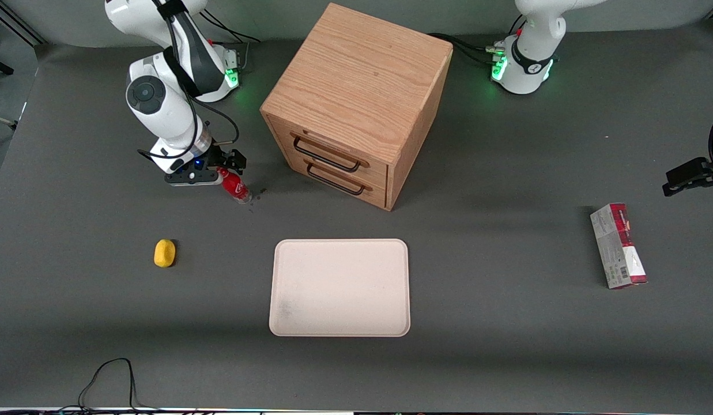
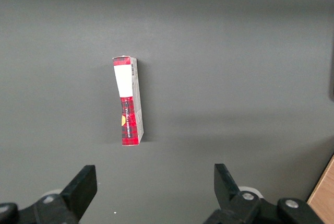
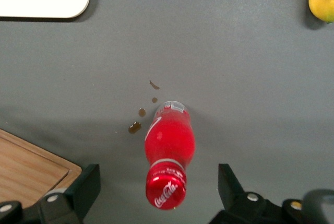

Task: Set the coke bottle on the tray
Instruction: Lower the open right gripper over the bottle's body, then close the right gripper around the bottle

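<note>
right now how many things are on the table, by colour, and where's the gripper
red: 2, the coke bottle and the carton
yellow: 1, the lemon-like lump
cream: 1, the tray
wood: 1, the cabinet
total: 5
The gripper is open, its fingers well above the bottle's cap.

On the worktop [image 1: 506, 357] there was one bottle [image 1: 234, 187], one tray [image 1: 340, 287], one wooden cabinet [image 1: 356, 104] with two drawers, one carton [image 1: 618, 245] and one yellow lump [image 1: 165, 253]. One tool [image 1: 218, 171] hung over the bottle, fingers spread apart.
</note>
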